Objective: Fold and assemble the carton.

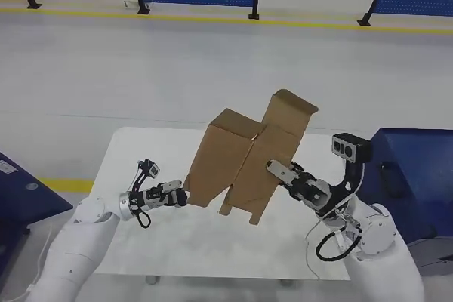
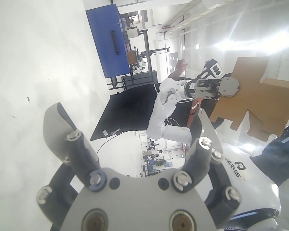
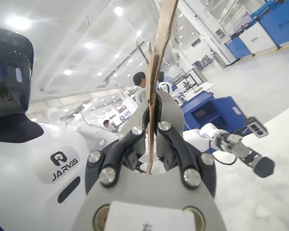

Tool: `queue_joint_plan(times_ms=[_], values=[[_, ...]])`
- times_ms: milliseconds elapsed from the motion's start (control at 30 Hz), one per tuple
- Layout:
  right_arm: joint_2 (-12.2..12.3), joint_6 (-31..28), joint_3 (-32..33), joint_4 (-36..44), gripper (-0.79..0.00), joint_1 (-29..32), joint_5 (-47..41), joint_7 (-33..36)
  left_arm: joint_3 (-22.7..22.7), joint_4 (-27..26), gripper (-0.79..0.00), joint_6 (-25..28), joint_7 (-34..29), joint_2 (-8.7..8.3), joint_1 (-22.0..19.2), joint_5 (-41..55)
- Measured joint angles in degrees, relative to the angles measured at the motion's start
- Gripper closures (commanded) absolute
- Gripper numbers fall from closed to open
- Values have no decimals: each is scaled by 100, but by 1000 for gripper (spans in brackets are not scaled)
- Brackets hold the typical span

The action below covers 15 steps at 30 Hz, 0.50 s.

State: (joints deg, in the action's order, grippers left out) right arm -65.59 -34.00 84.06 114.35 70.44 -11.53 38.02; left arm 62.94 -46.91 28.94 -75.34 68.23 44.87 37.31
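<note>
Carton (image 1: 241, 162) half-opened above the tabletop (image 1: 211, 241) — right claw (image 3: 153, 102) pinches one panel, left claw (image 2: 128, 121) gapes empty; flaps seemingly unfolded.

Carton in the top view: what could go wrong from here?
1. The brown cardboard carton is held tilted over the white table, gripped only by the right hand on one thin panel; it may slip or swing.
2. The left hand is open and empty beside the carton's lower corner; closing from there may miss the edge or crush a flap.
</note>
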Motion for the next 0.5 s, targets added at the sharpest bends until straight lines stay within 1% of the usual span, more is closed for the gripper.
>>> queue_joint_plan(times_ms=[100, 167, 300, 367, 500], values=[[34, -138, 659, 657, 0, 137, 1420, -395, 0, 0, -785, 0, 0, 0, 0, 0], [44, -211, 1038, 1028, 0, 234, 2155, -651, 0, 0, -785, 0, 0, 0, 0, 0], [31, -437, 1787, 1893, 0, 512, 3808, -1419, 0, 0, -785, 0, 0, 0, 0, 0], [19, -604, 1995, 2056, 0, 591, 4493, -1808, 0, 0, -785, 0, 0, 0, 0, 0], [1, -1078, 2243, 2028, 0, 568, 6220, -2748, 0, 0, -785, 0, 0, 0, 0, 0]])
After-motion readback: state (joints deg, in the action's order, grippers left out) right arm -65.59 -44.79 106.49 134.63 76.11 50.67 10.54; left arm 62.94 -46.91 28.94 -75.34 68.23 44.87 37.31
